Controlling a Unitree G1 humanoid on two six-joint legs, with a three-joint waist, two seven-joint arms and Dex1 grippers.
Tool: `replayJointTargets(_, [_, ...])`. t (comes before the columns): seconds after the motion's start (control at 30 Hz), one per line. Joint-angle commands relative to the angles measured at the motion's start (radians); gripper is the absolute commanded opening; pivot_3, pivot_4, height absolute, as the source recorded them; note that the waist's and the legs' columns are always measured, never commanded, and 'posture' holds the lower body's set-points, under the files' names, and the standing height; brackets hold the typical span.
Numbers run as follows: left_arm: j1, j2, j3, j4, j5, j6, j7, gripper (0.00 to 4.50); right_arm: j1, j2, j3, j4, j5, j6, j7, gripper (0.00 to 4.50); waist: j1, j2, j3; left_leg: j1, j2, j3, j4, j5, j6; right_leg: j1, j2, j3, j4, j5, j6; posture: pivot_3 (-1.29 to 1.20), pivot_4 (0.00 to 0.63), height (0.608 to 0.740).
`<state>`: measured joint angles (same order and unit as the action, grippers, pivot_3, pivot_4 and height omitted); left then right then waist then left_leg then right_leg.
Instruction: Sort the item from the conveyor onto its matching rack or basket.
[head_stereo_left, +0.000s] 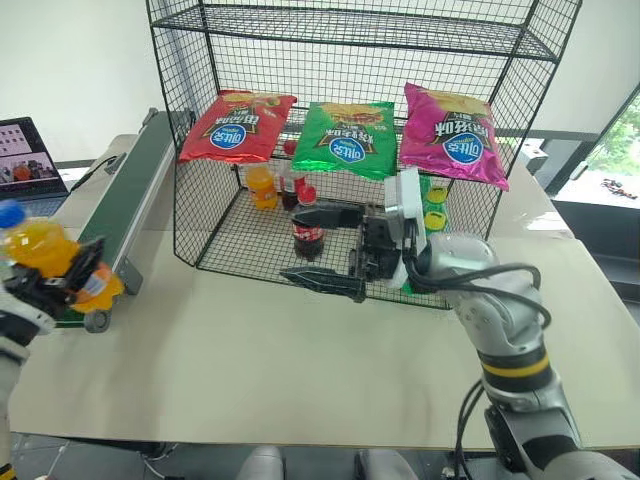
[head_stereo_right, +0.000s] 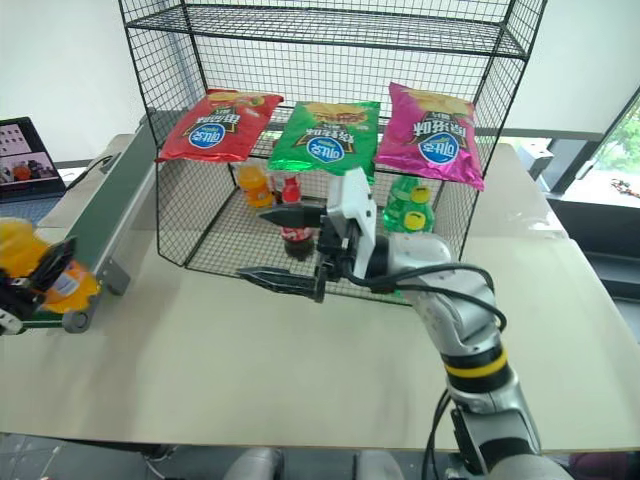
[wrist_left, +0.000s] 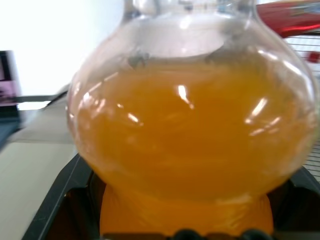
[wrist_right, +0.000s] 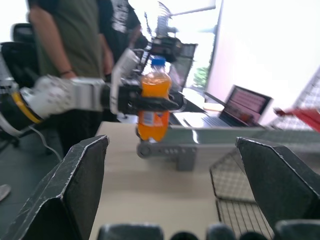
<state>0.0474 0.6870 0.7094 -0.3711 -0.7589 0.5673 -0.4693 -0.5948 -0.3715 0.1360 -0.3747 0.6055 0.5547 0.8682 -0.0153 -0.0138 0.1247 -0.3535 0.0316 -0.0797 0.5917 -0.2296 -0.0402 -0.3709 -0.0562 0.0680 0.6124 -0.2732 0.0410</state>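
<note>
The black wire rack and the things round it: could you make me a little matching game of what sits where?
Things:
1. orange soda bottle
2. cola bottle
3. green snack bag
4. laptop

Places:
A. on the wire rack's middle tier
B. beside the conveyor
C. in the left gripper
D. on the rack's bottom tier

Pairs: 1-C, 2-D, 3-A, 4-B

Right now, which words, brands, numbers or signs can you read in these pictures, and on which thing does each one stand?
No text can be read for certain.
Red chip bag, green chip bag, pink chip bag: each bears a blue oval logo with white characters, too small to read.
Cola bottle: label too small.
Orange soda bottle in the left gripper: label band blurred.
Laptop: screen too small.
</note>
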Motion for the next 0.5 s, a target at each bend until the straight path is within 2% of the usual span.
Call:
replayJointTargets(0.03, [-0.101, -0.025, -0.173, -0.088, 0.021, 0.007, 0.046, 3.05, 0.089, -0.012, -0.008, -0.086, -0.07, -0.018, -0.101, 4.5, 0.003, 0.0, 0.0, 0.0, 0.0, 0.0, 0.0, 0.0, 0.0, 0.0, 0.0, 0.0, 0.0, 0.0, 0.0, 0.0, 0.15, 0.738])
replayJointTargets(0.27, [-0.29, -0.161, -0.398, 0.059, 0.204, -0.092, 0.121, 3.05, 0.165, 0.012, 0.024, -0.113, -0.183, -0.02, -0.245, 4.5, -0.015, 0.001, 0.0, 0.0, 0.001, 0.0, 0.0, 0.001, 0.0, -0.001, 0.003, 0.001, 0.001, 0.0, 0.0, 0.0, 0.15, 0.738])
replayJointTargets(0.37, [-0.443, -0.261, -0.524, 0.273, 0.345, -0.22, 0.147, 3.05, 0.176, 0.027, 0.039, -0.092, -0.228, -0.032, -0.285, 4.5, -0.003, 0.001, 0.0, 0.0, 0.0, 0.0, 0.001, 0.001, 0.0, 0.0, 0.003, 0.0, 0.0, 0.0, 0.0, 0.0, 0.15, 0.738])
replayJointTargets(0.5, [-0.577, -0.334, -0.567, 0.539, 0.468, -0.4, 0.176, 3.05, 0.169, 0.049, 0.063, -0.054, -0.28, -0.05, -0.314, 4.5, 0.001, 0.0, 0.0, -0.001, -0.001, 0.0, 0.002, 0.001, 0.0, 0.001, 0.002, 0.0, -0.001, 0.001, 0.001, 0.0, 0.15, 0.738])
